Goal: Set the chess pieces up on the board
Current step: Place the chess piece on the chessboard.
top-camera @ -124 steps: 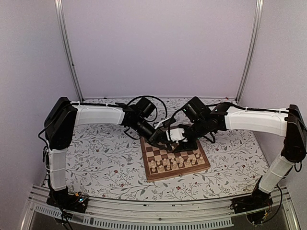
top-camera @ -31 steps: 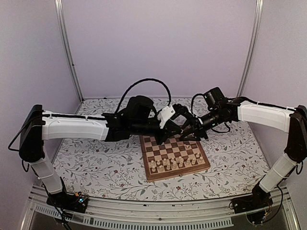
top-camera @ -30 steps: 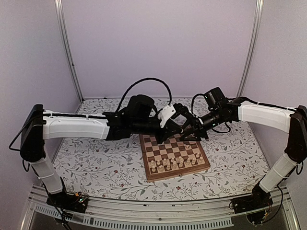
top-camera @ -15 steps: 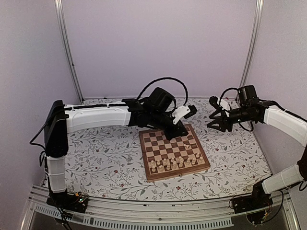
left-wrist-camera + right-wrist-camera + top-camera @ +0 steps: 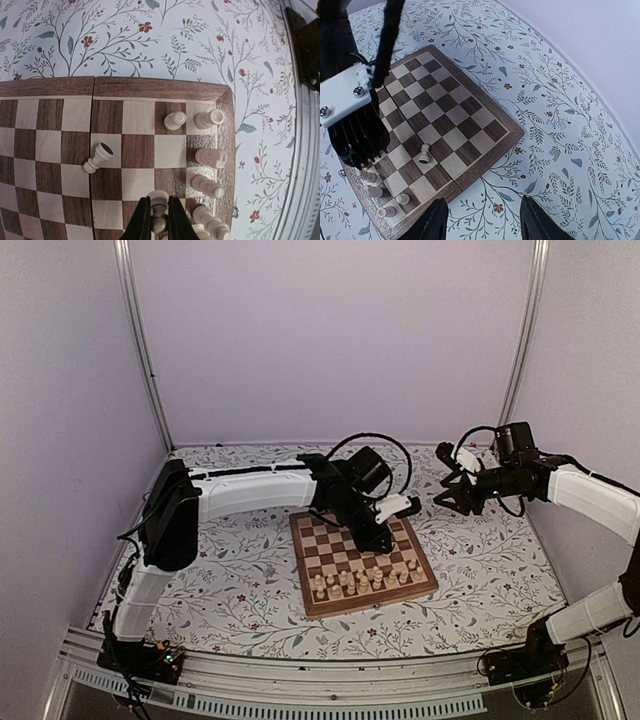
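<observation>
The wooden chessboard [image 5: 371, 602] lies on the floral tabletop. Several cream chess pieces [image 5: 362, 580] stand in rows along its near side. My left gripper [image 5: 380, 539] hangs over the board's right half, shut on a cream pawn [image 5: 159, 201] just above a square. Beside it, a row of pieces [image 5: 210, 157] lines the board's edge [image 5: 160, 89]. One pawn [image 5: 97, 157] lies on its side on a middle square, also seen in the right wrist view [image 5: 423, 154]. My right gripper [image 5: 450, 486] is open and empty, raised off the board's far right corner [image 5: 485, 160].
The left arm's black cable [image 5: 385, 445] loops above the board's far edge. Metal frame posts [image 5: 140, 340] stand at the back corners and a rail [image 5: 300, 695] runs along the near edge. Purple walls close in on three sides.
My left gripper has moved right from over the board's middle to its right half, holding a pawn. My right arm pulled back to the right, off the board, and opened.
</observation>
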`<action>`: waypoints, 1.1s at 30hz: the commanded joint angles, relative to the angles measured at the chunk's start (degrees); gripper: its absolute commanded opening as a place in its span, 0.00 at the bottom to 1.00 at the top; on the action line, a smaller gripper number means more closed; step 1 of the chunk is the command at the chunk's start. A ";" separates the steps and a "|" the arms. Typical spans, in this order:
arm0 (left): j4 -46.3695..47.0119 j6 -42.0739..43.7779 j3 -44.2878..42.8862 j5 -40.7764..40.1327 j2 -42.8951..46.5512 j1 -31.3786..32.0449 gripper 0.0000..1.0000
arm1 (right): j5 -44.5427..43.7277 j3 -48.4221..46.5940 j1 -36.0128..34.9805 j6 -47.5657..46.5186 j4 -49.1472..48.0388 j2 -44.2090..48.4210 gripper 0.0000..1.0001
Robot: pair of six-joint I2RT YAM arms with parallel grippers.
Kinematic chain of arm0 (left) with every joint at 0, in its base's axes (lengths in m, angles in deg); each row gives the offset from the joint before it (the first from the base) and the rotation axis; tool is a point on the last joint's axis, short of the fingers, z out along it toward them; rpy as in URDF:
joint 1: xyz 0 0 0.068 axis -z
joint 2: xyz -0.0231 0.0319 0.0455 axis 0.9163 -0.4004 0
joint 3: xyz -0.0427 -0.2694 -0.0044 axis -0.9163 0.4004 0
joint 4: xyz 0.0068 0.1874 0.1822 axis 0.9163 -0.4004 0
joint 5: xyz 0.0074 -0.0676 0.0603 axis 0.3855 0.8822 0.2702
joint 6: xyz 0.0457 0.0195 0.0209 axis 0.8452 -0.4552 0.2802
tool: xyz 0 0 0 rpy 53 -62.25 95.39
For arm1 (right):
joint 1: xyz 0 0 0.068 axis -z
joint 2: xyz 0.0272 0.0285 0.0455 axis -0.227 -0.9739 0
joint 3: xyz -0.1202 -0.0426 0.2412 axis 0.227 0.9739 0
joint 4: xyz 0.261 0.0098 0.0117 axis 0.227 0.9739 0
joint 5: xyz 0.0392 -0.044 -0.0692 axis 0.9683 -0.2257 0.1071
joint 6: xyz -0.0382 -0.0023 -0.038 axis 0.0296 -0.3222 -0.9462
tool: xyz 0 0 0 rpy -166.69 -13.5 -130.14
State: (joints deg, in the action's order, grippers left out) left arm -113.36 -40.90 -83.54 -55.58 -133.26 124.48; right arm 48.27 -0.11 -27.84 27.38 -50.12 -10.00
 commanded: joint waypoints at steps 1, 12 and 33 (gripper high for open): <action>-6.11 1.11 -3.59 2.19 -1.63 0.58 0.04 | -0.53 0.62 -0.03 0.71 -0.78 -0.85 0.52; -8.07 0.56 -7.85 4.02 -5.94 0.56 0.05 | -0.42 0.62 -0.01 0.53 -0.31 -1.42 0.52; -11.40 1.40 -10.84 6.39 -9.27 0.64 0.05 | -0.39 0.62 -0.04 -0.08 -0.13 -2.48 0.53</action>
State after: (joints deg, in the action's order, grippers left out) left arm -123.07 -40.33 -92.83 -50.56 -141.06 124.52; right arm 48.19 0.13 -27.84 27.31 -50.08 -12.03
